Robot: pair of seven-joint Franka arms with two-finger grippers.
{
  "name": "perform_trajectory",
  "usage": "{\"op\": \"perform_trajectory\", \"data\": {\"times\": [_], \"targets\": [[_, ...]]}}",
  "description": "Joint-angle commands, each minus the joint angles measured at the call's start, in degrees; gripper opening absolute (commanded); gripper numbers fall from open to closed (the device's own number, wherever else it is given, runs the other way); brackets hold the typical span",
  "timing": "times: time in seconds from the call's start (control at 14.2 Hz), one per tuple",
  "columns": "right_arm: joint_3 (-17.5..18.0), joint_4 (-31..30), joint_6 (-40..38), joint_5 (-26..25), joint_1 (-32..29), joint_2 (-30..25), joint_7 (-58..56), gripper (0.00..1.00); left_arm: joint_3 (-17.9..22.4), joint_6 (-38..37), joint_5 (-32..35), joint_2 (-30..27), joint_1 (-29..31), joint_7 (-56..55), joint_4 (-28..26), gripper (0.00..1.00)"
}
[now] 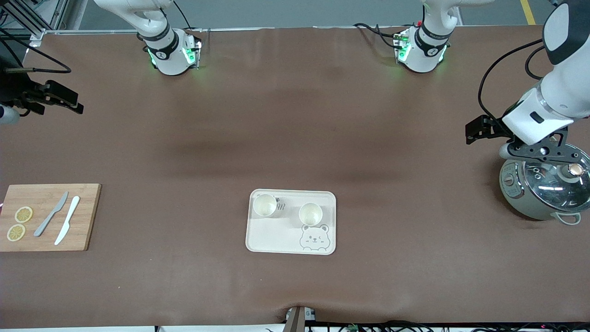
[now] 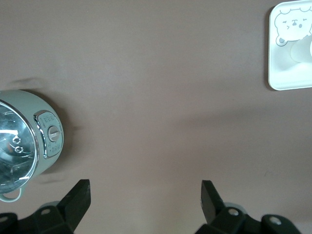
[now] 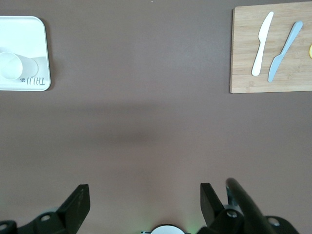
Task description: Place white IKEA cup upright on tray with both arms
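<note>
Since both white cups [image 1: 265,204] [image 1: 310,214] already stand upright on the bear tray [image 1: 276,237], the arms look parked clear of it: left gripper [image 2: 145,195] over bare table beside the rice cooker [image 1: 544,190], right gripper [image 3: 145,195] toward the cutting board's [image 1: 85,216] end, both spread wide, empty. Tray lettering partly hidden by a cup; right arm mostly cut off.

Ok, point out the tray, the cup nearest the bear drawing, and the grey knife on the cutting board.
tray [image 1: 272,240]: front view, bare floor of the tray.
cup beside the bear drawing [image 1: 310,213]: front view, inside of its open mouth.
grey knife [image 1: 51,214]: front view, middle of the knife.
</note>
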Motion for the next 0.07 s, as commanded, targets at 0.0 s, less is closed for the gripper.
{"op": "perform_trajectory", "data": {"times": [0.0], "targets": [[0.5, -1.2, 0.1, -1.1, -0.5, -1.3, -1.0, 1.00, 0.1, -1.4, 0.6, 0.3, 0.0, 0.2, 1.4, 1.00]]}}
